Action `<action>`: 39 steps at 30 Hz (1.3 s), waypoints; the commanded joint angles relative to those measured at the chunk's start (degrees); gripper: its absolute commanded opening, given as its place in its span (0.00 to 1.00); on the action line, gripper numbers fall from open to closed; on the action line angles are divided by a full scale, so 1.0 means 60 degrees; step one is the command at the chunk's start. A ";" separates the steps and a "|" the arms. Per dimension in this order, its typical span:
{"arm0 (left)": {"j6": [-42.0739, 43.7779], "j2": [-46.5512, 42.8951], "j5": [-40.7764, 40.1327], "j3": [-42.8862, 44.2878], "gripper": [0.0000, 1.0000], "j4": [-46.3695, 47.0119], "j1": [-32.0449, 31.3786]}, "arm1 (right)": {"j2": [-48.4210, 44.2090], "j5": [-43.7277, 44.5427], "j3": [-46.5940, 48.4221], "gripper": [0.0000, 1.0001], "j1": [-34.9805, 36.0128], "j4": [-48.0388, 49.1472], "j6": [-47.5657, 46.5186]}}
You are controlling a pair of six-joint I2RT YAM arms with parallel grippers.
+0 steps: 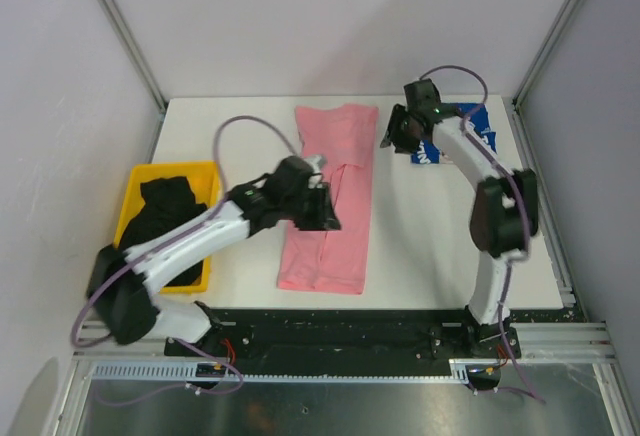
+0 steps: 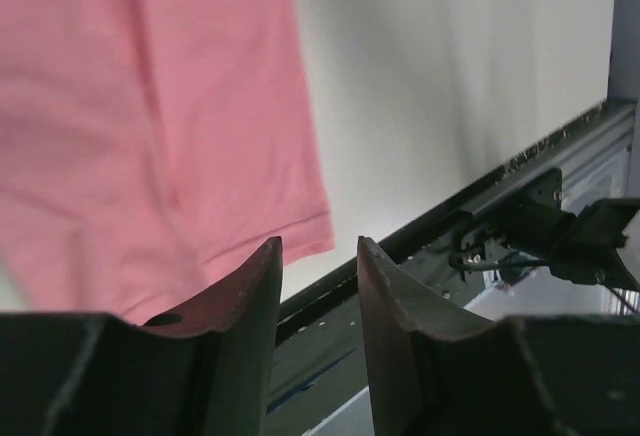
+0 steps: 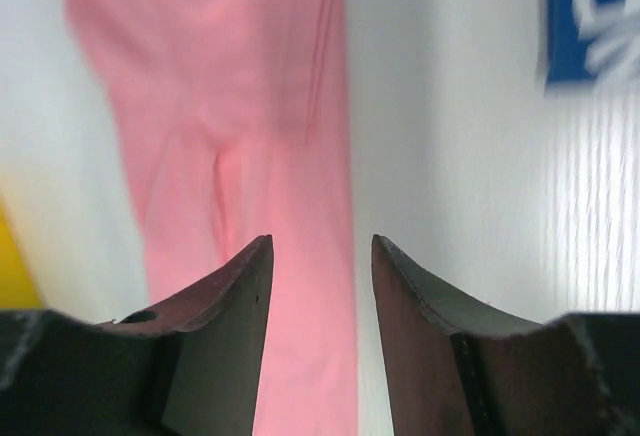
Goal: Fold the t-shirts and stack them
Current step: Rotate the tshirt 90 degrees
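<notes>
The pink t-shirt (image 1: 332,206) lies folded into a long strip down the middle of the table; it also shows in the left wrist view (image 2: 140,126) and the right wrist view (image 3: 250,136). My left gripper (image 1: 322,211) hovers open and empty over the strip's left edge. My right gripper (image 1: 395,131) hovers open and empty just right of the strip's far end. The royal-blue t-shirt (image 1: 470,121) with white lettering lies folded at the far right, partly hidden by the right arm; a corner of it shows in the right wrist view (image 3: 590,16). Black t-shirts (image 1: 165,221) lie in the bin.
A yellow plastic bin (image 1: 135,191) stands at the table's left edge. Metal frame posts rise at the back corners. The table's near edge borders a black rail (image 1: 350,321) carrying the arm bases.
</notes>
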 commanded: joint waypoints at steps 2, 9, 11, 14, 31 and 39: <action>-0.0694 -0.2451 -0.0936 -0.2395 0.39 -0.0229 0.0985 | -0.4063 -0.0959 -0.4573 0.47 0.0697 0.0925 0.1002; -0.2082 -0.4352 -0.1468 -0.4744 0.36 -0.0259 0.1147 | -0.7821 0.0039 -0.9322 0.45 0.3620 0.1091 0.3293; -0.2342 -0.4680 -0.1601 -0.5163 0.35 -0.0265 0.1154 | -0.8460 0.0291 -1.0282 0.43 0.4435 0.1295 0.4141; -0.2627 -0.5061 -0.1660 -0.5561 0.35 -0.0331 0.1157 | -0.8907 0.0756 -1.1058 0.42 0.5508 0.1421 0.5163; -0.2511 -0.4897 -0.2124 -0.5674 0.32 -0.0586 0.1161 | -0.8099 0.3946 -1.0439 0.37 0.8288 0.1250 0.6347; -0.1593 -0.3413 -0.1777 -0.4584 0.29 -0.0346 0.1137 | -0.6405 0.5140 -0.8735 0.37 0.8961 0.0190 0.5307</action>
